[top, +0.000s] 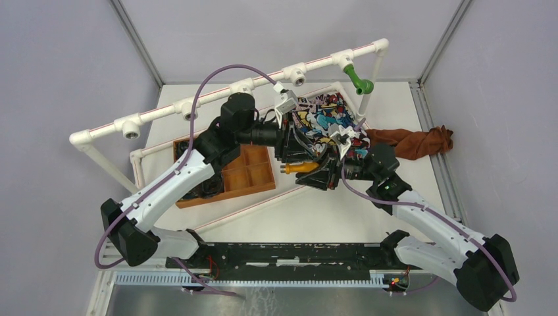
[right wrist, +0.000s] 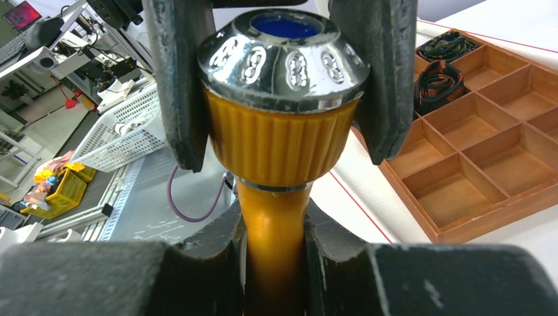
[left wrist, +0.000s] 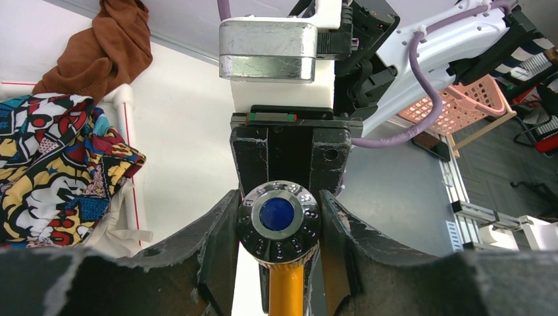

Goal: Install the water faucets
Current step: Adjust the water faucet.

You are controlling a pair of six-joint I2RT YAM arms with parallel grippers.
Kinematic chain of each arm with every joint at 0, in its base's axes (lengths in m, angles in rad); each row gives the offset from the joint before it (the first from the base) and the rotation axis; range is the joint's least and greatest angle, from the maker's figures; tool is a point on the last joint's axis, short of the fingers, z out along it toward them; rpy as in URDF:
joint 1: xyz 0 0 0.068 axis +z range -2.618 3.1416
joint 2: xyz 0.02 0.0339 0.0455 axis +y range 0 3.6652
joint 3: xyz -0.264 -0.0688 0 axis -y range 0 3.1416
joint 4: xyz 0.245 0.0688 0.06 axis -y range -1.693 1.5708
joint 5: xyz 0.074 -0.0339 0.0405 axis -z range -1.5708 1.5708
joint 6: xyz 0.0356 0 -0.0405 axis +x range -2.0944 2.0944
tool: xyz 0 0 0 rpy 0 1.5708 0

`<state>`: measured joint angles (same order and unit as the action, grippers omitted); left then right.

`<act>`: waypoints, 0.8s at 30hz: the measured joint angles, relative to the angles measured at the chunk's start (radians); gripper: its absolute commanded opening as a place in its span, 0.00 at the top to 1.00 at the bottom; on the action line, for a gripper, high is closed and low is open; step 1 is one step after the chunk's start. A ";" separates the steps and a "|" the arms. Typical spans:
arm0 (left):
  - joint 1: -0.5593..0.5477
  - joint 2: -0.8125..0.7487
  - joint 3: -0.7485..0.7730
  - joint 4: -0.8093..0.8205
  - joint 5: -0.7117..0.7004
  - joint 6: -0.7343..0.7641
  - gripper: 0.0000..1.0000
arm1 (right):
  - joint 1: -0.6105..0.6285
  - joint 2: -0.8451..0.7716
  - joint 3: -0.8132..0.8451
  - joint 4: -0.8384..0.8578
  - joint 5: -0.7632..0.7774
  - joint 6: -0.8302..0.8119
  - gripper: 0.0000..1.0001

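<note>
The orange-yellow faucet (top: 301, 168) hangs above the table's middle, held between both grippers. My left gripper (top: 294, 158) is shut on its chrome, blue-capped knob (left wrist: 277, 217); its fingers (left wrist: 217, 230) press both sides of the knob. My right gripper (top: 324, 174) is shut on the faucet's orange stem (right wrist: 276, 224) just below the ribbed knob collar (right wrist: 276, 145). The left fingers (right wrist: 177, 79) also show in the right wrist view, flanking the knob. The green faucet (top: 358, 80) is mounted on the rightmost T-fitting of the white pipe frame (top: 197, 105), spout angled down.
A wooden compartment tray (top: 253, 172) lies left of the grippers, also in the right wrist view (right wrist: 500, 158). A colourful cloth (top: 322, 118) lies behind them and a brown cloth (top: 414, 141) at right. Several open T-fittings (top: 297, 74) line the pipe's top rail.
</note>
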<state>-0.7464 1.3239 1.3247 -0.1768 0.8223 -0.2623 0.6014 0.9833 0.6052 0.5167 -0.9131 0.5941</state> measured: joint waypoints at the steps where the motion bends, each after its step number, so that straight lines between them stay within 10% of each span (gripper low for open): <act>1: 0.000 0.000 0.000 -0.002 0.000 0.001 0.98 | 0.000 0.001 0.000 0.000 0.000 -0.001 0.75; 4: 0.000 -0.005 0.000 -0.012 -0.005 0.003 0.98 | 0.001 0.005 0.000 0.002 0.000 -0.011 0.48; 15: 0.000 -0.033 -0.006 -0.053 -0.006 0.046 0.98 | 0.007 -0.101 -0.035 -0.005 0.074 -0.069 0.06; 24: 0.001 -0.035 -0.006 -0.071 0.000 0.050 0.98 | 0.009 0.011 -0.038 0.163 0.018 0.068 0.02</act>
<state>-0.7456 1.2892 1.3182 -0.2478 0.8219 -0.2123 0.6106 0.9943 0.5674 0.6800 -0.8955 0.6624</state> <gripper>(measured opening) 0.502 0.979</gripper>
